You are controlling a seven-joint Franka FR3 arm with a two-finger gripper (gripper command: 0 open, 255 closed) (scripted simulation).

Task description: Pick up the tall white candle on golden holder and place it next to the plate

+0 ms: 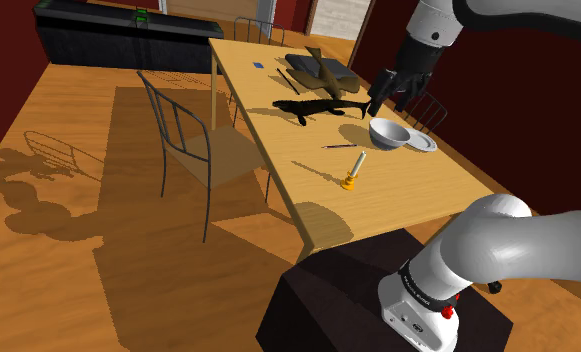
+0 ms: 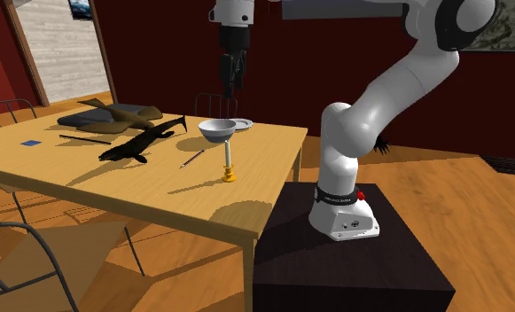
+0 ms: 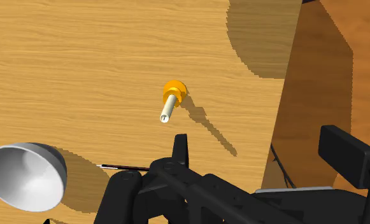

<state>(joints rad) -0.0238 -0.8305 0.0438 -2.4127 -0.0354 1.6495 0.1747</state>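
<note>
A tall cream-white candle on an orange-gold holder (image 1: 355, 170) (image 2: 229, 163) (image 3: 170, 102) stands upright on the wooden table (image 1: 418, 195), near the edge closest to the stand. A small white plate (image 1: 424, 144) (image 2: 245, 125) lies further in, partly covered by a grey-white bowl (image 1: 388, 132) (image 2: 218, 130) (image 3: 23, 173). My black gripper (image 1: 383, 101) (image 2: 230, 82) (image 3: 258, 139) hangs high above the bowl and plate, well clear of the candle. Its fingers stand apart and hold nothing.
A thin dark pencil (image 1: 340, 147) (image 2: 191, 160) (image 3: 122, 167) lies between bowl and candle. A black animal figure (image 1: 313, 108) (image 2: 136, 145), a dark heap (image 1: 318, 70) (image 2: 110, 117) and a small blue item (image 1: 259, 66) occupy the table's far part. A metal chair (image 1: 193, 150) stands alongside.
</note>
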